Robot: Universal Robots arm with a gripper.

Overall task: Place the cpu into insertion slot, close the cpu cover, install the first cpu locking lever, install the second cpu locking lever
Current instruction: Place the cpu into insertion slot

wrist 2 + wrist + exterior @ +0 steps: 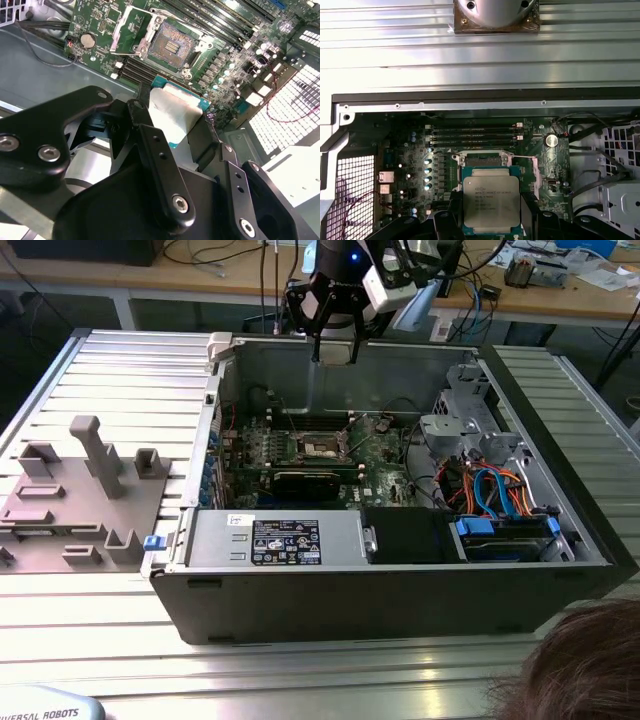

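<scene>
Step in hand: carrying the chip (491, 202) to the socket (171, 46); I judge it not yet seated.
Gripper (334, 348): clamped on the chip, one finger on each of two opposite edges, as seen in both wrist views.
Chip position: held flat with its metal top up, hanging above the circuit board (97, 22) inside the open computer case (400, 590) and clear of everything.
Socket: open, contacts bare. In the second wrist view it lies just beyond the chip's far edge.
Cover plate (131, 30): swung back and lying beside the socket, out of the drop path.
Doing it well: I'd square the chip's edges to the socket frame before descending. I'd come straight down with no sideways slide and let it settle under its own weight, since the bare contacts look easy to bend. I'd match the chip's edge notches to the socket keys. I can't make out the keys from here.
Risk: a tilted release could leave one corner riding on the frame.
Count, task parts: one chip, one socket, one cover plate. The locking levers are too thin for me to count.
Count, other: one coin battery (550, 139), one grey parts tray (70, 500) outside the case, one person's head (590, 660) at the exterior view's lower right.
</scene>
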